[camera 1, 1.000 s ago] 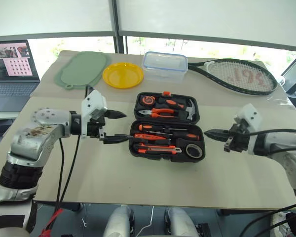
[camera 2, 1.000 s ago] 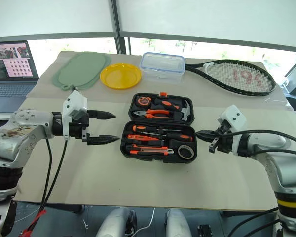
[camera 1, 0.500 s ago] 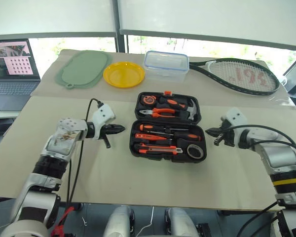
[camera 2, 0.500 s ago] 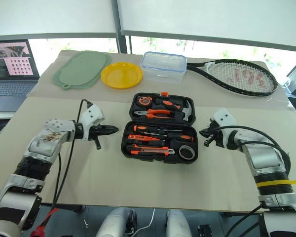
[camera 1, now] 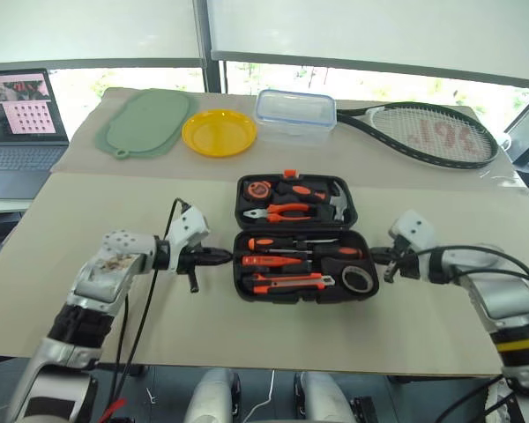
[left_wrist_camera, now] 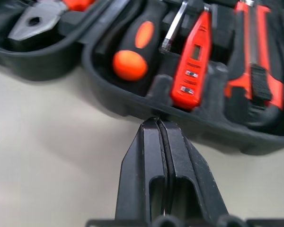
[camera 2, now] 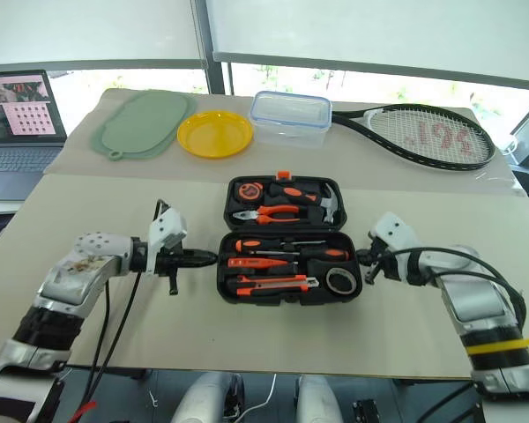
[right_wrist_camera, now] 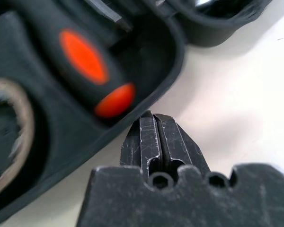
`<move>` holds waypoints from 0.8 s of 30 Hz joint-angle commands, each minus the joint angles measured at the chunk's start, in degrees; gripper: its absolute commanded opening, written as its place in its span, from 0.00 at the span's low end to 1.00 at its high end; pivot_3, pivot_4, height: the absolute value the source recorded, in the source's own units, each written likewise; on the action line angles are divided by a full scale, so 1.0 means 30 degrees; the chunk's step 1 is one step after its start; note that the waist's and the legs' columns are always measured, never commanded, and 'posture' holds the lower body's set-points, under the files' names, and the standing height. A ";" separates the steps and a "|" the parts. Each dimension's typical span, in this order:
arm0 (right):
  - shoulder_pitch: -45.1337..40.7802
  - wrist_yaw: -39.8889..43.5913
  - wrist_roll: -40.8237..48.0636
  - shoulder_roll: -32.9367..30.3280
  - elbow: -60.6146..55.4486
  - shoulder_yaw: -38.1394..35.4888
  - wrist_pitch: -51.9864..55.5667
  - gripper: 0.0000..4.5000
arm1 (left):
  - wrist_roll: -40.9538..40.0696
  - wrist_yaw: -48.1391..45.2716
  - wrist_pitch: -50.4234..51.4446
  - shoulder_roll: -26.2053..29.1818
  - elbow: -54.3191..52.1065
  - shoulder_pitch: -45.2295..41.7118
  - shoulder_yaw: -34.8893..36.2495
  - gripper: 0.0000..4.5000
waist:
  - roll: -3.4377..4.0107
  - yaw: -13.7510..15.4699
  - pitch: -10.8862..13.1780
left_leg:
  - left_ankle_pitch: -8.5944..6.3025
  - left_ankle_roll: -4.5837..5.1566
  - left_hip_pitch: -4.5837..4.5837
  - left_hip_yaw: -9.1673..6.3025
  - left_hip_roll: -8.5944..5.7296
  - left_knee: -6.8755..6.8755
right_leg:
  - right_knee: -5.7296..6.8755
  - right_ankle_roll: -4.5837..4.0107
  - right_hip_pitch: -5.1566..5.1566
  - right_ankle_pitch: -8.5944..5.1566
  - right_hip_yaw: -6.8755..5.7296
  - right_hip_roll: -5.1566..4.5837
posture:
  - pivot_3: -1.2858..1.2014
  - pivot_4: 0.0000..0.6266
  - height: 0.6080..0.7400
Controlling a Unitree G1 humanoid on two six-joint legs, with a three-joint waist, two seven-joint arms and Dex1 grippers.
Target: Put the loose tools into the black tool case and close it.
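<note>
Black plastic hinged tool case lay open on tabletop, tools slotted, directly between both pincer tips. Left pincer and right pincer pinched shut, empty. Best: wedge tips under near half's edges, lift evenly.

Open black tool case fills the gap between both grippers.

A tool case lies open at the middle of the bench, tools in both halves. The left claw is at its left edge, the right claw at its right edge. Far behind lie a mat, plate, lidded box and racket, left to right. A laptop sits far left.
</note>
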 commanded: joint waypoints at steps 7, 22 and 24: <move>0.4147 0.0525 0.2183 -0.0749 -0.6536 -0.1578 0.1681 0.00 | -0.1121 0.0050 0.0436 0.1363 -0.4542 0.3868 0.0861 0.02 | 0.0004 0.0046 0.0000 | -0.0006 0.0003 0.0038 -0.0005 0.0008 -0.0003 | 0.0001 -0.0003 0.0027 -0.0006 0.0002 -0.0011 | 0.52 0.24 0.99; 0.4416 -0.0224 0.3257 -0.2516 -0.5340 -0.4791 0.4558 0.50 | -0.2517 0.3314 0.6494 0.2395 -0.1557 0.2597 0.4210 0.51 | 0.0019 0.0062 -0.0009 | 0.0013 -0.0030 0.0143 -0.0009 0.0023 -0.0010 | 0.0034 -0.0056 0.0081 -0.0003 0.0000 0.0009 | 0.52 0.24 0.99; 0.2571 -0.0444 0.4003 -0.2153 -0.4592 -0.4691 0.5730 0.63 | -0.3865 0.4206 0.9712 0.1504 -0.0916 0.0521 0.4722 0.65 | 0.0011 0.0035 -0.0004 | 0.0034 -0.0037 0.0142 -0.0013 0.0020 -0.0010 | 0.0046 -0.0059 0.0071 0.0000 0.0000 0.0013 | 0.52 0.24 0.99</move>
